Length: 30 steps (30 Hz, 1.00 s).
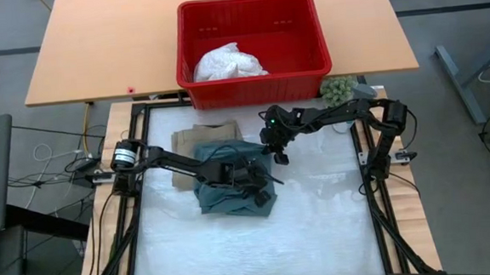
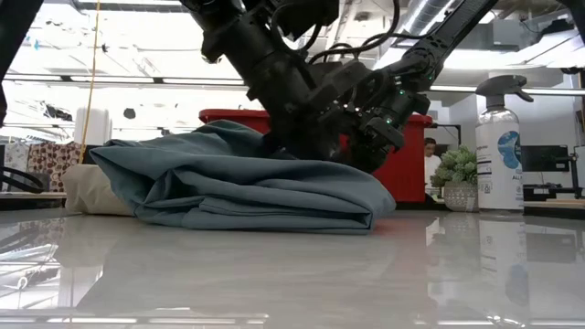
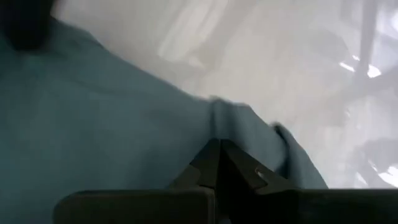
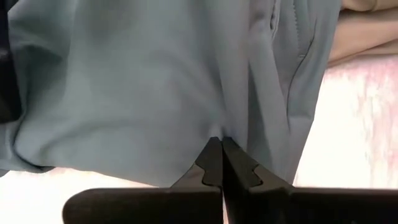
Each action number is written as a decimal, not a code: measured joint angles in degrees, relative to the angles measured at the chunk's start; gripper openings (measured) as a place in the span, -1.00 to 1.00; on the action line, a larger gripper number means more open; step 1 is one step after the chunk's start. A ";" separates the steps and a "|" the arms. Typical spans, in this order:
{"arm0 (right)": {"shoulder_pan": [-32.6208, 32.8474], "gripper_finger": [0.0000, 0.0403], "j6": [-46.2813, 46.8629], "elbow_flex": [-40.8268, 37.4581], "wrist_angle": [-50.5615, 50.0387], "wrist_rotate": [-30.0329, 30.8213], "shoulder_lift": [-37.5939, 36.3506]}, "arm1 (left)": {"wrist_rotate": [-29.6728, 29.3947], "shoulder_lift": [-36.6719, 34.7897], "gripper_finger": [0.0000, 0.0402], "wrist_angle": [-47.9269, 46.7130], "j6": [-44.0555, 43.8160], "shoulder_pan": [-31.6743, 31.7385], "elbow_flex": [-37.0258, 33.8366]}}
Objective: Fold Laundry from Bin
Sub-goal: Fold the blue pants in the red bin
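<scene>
Both my left fingers (image 3: pixel 219 163) and right fingers (image 4: pixel 219 163) pressed fully together, tips pinching folds of the teal garment (image 1: pixel 231 185) directly ahead.

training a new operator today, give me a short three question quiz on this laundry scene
1. True or false: the teal garment lies inside the bin.
2. Which garment is in the bin? A) white B) beige C) teal
3. Fill in: part of the beige garment lies under the ____ garment.

Key
1. False. It lies on the table, with the left tool and the right tool both shut at it.
2. A. The white garment sits in the bin.
3. Teal. The beige one shows past its edge on the bin side.
</scene>
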 joint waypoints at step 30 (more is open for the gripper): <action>-2.86 -0.90 0.92 0.08 1.45 2.26 -0.07 | 24.34 1.30 -1.00 2.03 3.32 -3.82 1.77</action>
